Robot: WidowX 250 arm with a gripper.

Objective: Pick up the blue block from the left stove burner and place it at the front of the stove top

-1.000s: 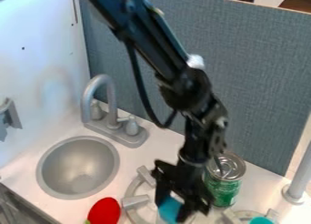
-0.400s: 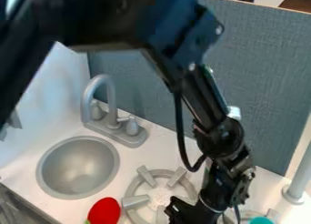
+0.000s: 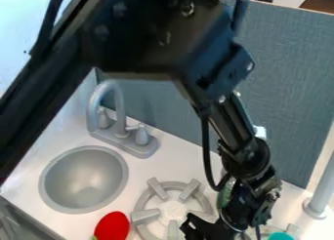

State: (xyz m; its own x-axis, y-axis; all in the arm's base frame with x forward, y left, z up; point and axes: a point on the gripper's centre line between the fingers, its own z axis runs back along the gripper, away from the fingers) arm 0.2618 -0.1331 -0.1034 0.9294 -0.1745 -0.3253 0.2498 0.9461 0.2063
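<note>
The black gripper (image 3: 207, 229) is low at the bottom edge, over the right side of the grey stove burner (image 3: 147, 214), with its lower part cut off by the edge. Behind the arm stands a green can (image 3: 225, 194), mostly hidden. To the right of the gripper, a teal thing (image 3: 281, 236) shows at the bottom edge beside a second burner. A red rounded thing (image 3: 112, 226) with a bit of green lies left of the first burner. What the gripper holds, if anything, is hidden.
A grey round sink (image 3: 85, 180) lies at the left with a grey faucet (image 3: 116, 112) behind it. A grey post (image 3: 320, 197) stands at the right. The blue-grey panel (image 3: 293, 97) borders the counter's back.
The gripper has moved right and down to the bottom edge, uncovering the burner. The upper arm has swung into the upper left. The blue thing formerly at the gripper is out of sight.
</note>
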